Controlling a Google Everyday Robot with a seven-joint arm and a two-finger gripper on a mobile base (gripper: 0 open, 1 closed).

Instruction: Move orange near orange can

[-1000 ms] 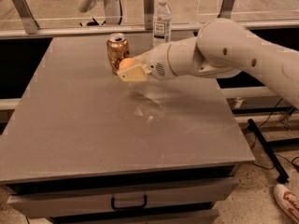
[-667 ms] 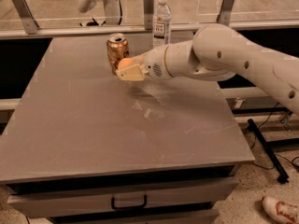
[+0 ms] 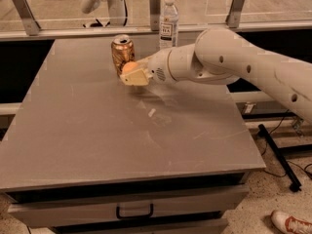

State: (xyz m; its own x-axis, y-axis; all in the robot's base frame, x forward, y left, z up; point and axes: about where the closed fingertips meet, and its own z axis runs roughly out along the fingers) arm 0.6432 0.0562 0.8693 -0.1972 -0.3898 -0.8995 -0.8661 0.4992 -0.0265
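The orange can (image 3: 122, 52) stands upright near the back of the grey table (image 3: 97, 145), left of the middle. The orange (image 3: 128, 67) is at my gripper (image 3: 132, 74), right in front of the can and just to its right, on the table. My gripper is opening at the orange, its pale fingers (image 3: 136, 77) covering the fruit so only its upper left part shows. My white arm reaches in from the right.
A clear water bottle (image 3: 168, 21) stands at the table's back edge, right of the can. A glass rail with metal posts runs behind. A small white scrap (image 3: 151, 113) lies mid-table. A drawer with a handle (image 3: 134, 211) is below the front edge.
My gripper at the orange has stayed close by the can, shifting only slightly. The shoe on the floor at the lower right has moved.
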